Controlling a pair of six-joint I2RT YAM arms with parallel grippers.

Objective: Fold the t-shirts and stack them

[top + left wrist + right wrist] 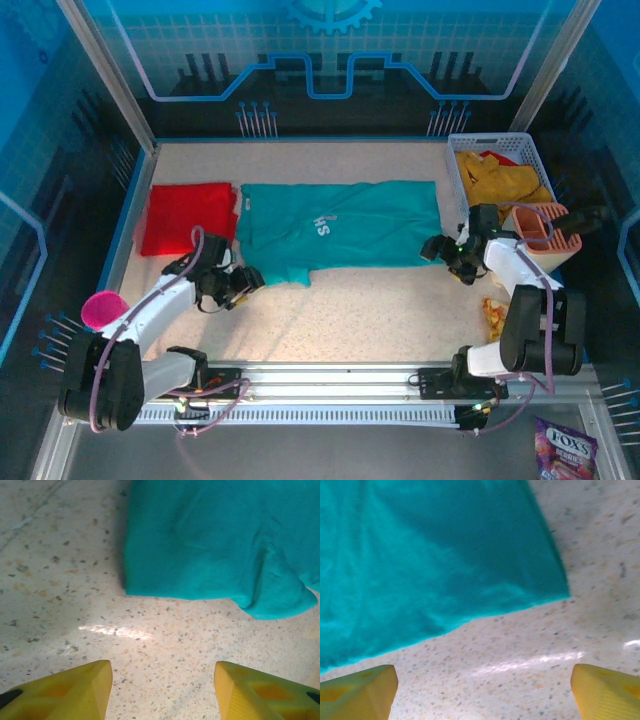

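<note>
Found the teal t-shirt [340,228] spread flat on the middle of the desk [380,310], long axis running left to right, one end just beside the folded red t-shirt [185,215]. Noted mustard-yellow t-shirts [500,180] heaped in the white basket [490,138] at the far right corner. Located the left fingers [65,695] at the teal shirt's near-left corner and the right fingers [357,692] at its near-right corner, one arm per end, each nearest its own side. Saw both pairs parted with only bare desk between them, gripping nothing. In each wrist view, made out the near hem just ahead of the pair, not yet between them: a bunched lobe of cloth ahead and to the right of the left pair, a clean square corner ahead of the right pair. Judged the coming move as a short reach forward by both arms to pinch the near edge, then a lift across the short axis toward the far edge.
</note>
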